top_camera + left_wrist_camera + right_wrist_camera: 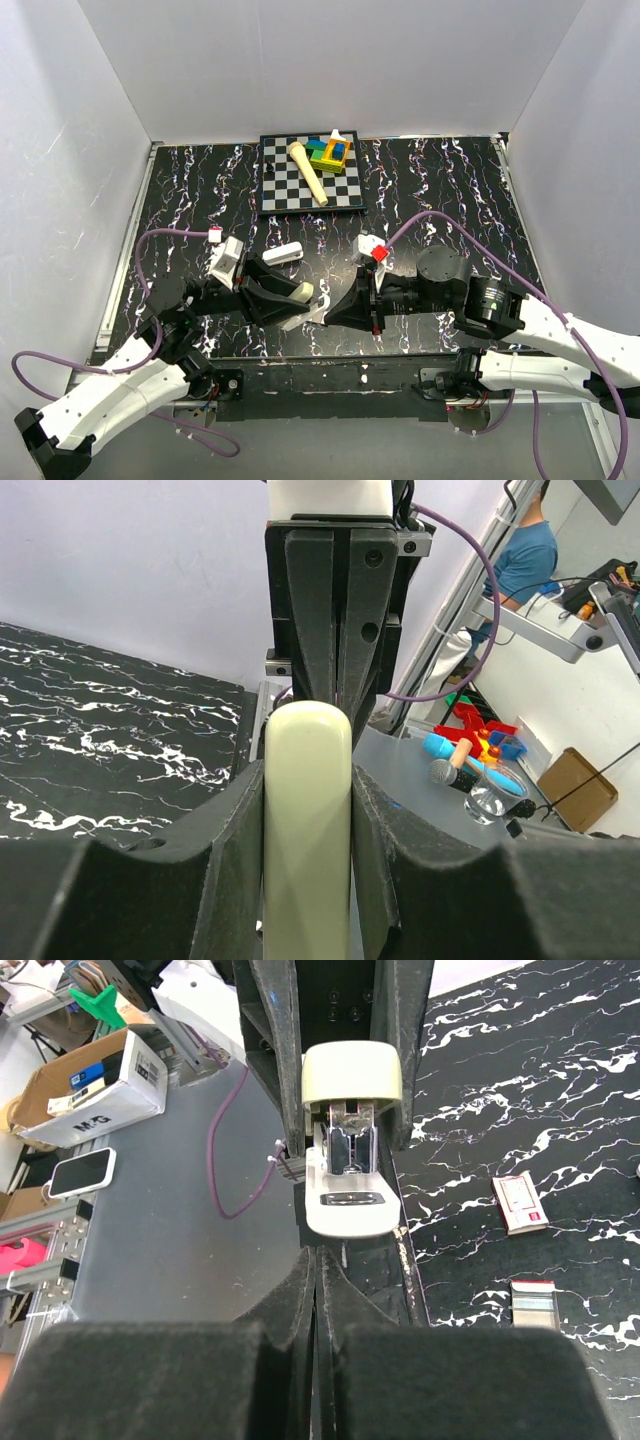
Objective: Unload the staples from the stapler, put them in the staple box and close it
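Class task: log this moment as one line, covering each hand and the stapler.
left hand: clamped on cream stapler | right hand: shut, tips close to stapler's front | stapler: metal magazine exposed, facing right hand

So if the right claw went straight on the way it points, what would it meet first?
The stapler, held in the left claw, directly ahead of the shut right claw; how near is unclear.

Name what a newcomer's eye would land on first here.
The cream stapler clamped in the left gripper, near the front middle of the table, with the shut right gripper pointing straight at it. At the back edge, a chessboard carries a wooden peg and coloured blocks.
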{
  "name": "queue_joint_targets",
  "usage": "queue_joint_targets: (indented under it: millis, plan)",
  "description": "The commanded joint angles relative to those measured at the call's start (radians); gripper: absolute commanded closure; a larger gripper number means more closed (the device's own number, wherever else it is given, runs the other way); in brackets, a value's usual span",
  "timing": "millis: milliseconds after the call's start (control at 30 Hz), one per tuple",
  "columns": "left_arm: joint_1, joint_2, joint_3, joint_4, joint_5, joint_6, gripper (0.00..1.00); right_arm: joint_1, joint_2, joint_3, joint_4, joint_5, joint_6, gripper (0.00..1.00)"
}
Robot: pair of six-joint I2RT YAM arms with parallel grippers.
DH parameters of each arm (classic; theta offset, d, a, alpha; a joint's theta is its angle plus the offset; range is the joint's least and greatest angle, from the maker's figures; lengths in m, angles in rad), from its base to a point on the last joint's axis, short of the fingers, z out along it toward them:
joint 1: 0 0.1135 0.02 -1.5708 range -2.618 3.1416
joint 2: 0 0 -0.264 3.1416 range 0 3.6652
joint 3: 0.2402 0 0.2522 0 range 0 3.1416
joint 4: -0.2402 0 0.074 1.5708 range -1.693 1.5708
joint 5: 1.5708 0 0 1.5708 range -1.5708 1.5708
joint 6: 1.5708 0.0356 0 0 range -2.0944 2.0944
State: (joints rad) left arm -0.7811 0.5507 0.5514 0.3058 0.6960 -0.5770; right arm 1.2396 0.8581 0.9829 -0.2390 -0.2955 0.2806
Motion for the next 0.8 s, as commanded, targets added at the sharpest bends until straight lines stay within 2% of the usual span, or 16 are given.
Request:
queue_joint_targets:
  millis: [0,267,767]
  plan:
    - [0.002,0.009,0.018,0.052,0.040,-0.017,1.00,0.006,-0.007,0.023,0.053,-0.040,-0.021,0.99]
    - [0.000,0.041,0.007,0.104,0.112,-0.055,1.00,0.006,0.035,0.074,0.069,-0.030,-0.047,0.99]
    - [-0.038,0.117,-0.028,0.102,0.218,-0.057,1.00,0.006,0.171,0.293,0.017,-0.096,-0.136,0.99]
